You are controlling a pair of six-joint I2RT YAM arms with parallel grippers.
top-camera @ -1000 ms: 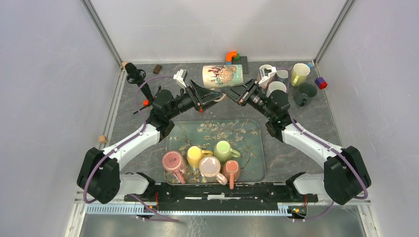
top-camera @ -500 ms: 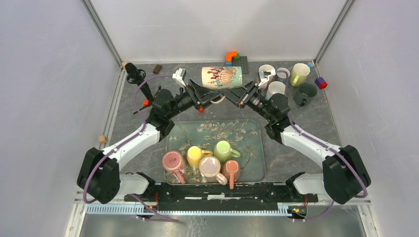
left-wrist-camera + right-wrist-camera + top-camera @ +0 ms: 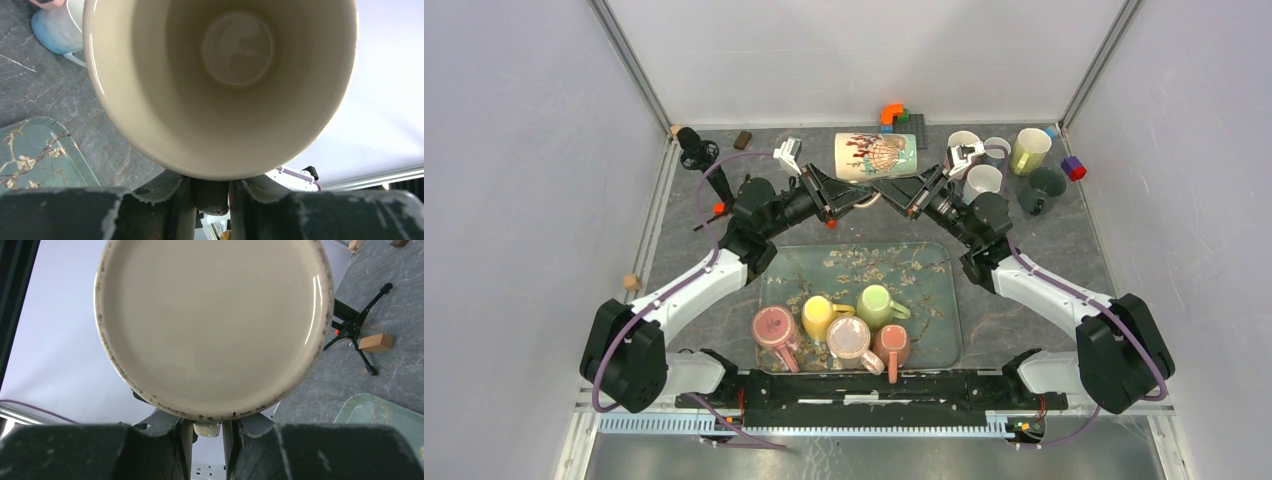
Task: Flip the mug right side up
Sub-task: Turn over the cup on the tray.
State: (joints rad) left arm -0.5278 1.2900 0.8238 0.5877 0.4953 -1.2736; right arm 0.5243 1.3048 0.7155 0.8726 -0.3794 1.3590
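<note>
Past the middle of the table (image 3: 1024, 240), the left end effector (image 3: 856, 198) and right end effector (image 3: 887, 194) meet tip to tip. Each is clamped on the handle (image 3: 207, 429) of the mug (image 3: 874, 156). The mug lies on its side just beyond them, mouth facing left, base facing right.

Bright, even light is falling from above the mug (image 3: 876, 156), leaving only soft shadows on the desk (image 3: 1064, 262) beneath it. In both wrist views thin glare is shining on the mug's glaze, while the foreground below it is looking dark and blurred.
</note>
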